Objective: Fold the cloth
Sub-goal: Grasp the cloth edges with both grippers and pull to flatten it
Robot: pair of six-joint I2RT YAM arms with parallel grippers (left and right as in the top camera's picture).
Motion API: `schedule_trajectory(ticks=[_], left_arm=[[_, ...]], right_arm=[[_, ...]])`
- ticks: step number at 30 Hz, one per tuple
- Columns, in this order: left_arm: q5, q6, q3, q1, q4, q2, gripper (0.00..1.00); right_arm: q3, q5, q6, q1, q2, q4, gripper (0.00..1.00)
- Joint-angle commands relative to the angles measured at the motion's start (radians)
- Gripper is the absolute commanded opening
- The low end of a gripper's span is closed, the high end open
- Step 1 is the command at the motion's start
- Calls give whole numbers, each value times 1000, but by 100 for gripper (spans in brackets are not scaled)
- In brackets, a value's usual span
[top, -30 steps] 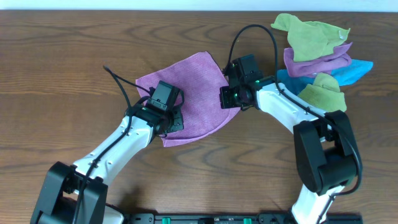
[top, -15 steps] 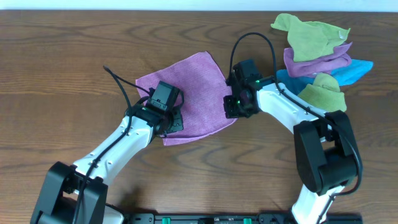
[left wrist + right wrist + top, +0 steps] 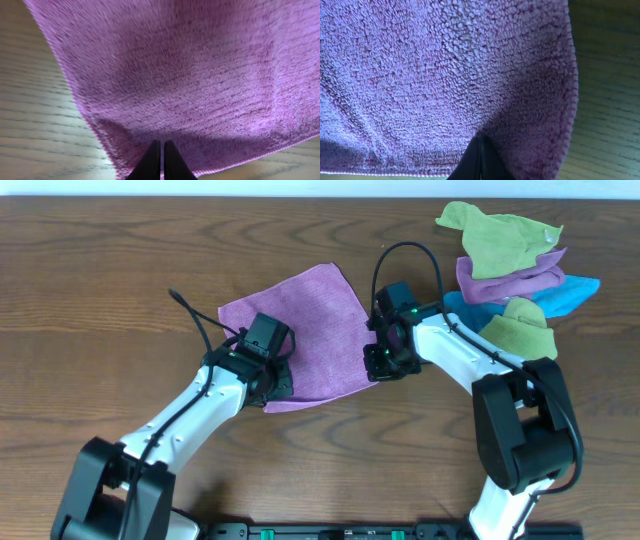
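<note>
The purple cloth lies spread on the wooden table in the overhead view, its white tag not visible. My left gripper sits at the cloth's near left corner; in the left wrist view its fingers are shut on the cloth near its edge. My right gripper sits at the cloth's near right corner; in the right wrist view its fingers are shut on the cloth close to the hem.
A pile of other cloths, green, purple and blue, lies at the back right, close behind my right arm. Bare wooden table lies to the left and along the front.
My right gripper has moved toward the near edge, dragging the cloth's right corner with it. The cloth's near edge has straightened. My left gripper has shifted only slightly.
</note>
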Motion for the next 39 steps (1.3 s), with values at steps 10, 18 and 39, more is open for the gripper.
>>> schedule_trajectory(ticks=[10,18,39], left_arm=[[43,-29,-20,-47,-2,98,6],[-19,-70,-51,-48,-50,98,6],[-192,-122,-81,14,-115,98,6]], right_arm=[[3,2,6,-8,-8,10,1],[3,2,7,-8,-8,21,1],[2,6,60,105,-8,18,1]])
